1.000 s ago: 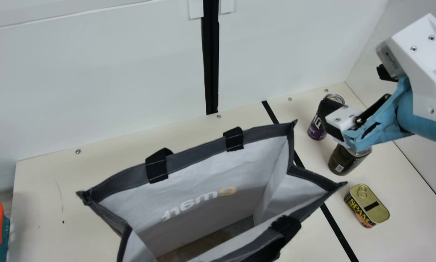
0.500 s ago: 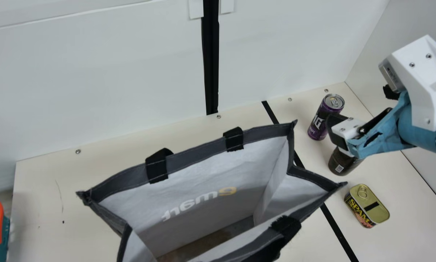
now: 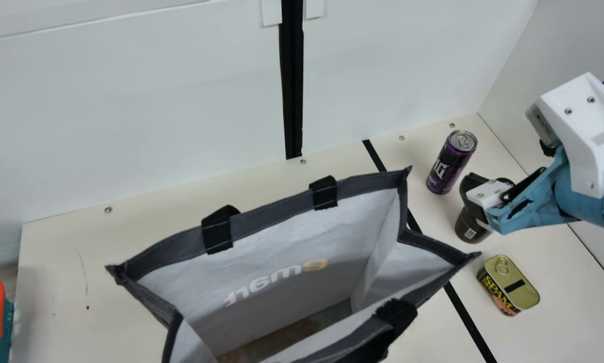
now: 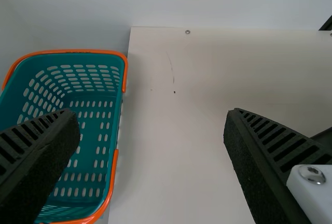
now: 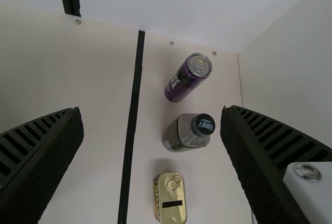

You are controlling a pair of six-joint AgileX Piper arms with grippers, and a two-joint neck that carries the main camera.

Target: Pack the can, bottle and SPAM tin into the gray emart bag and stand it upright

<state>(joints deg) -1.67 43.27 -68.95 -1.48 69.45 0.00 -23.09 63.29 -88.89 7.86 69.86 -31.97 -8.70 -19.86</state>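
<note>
Pincer [image 3: 483, 184] of the right arm [image 3: 584, 186] slants leftward at the bottle [image 3: 469, 227], spread wide. The can [image 3: 445, 166] stands farther, SPAM tin [image 3: 508, 285] nearer on the counter [image 3: 130, 227]; leftward, gray bag [image 3: 282, 237] gapes. Left pincer [image 4: 150, 114]: wide too.

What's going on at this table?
Bag-packing job, nothing gripped right now. The right pincer is open and empty, near the bottle. The left pincer is open and empty too. The gray bag stands upright with its mouth open. Bottle, purple can and SPAM tin are all on the table outside it, so none of the three is packed yet.
</note>
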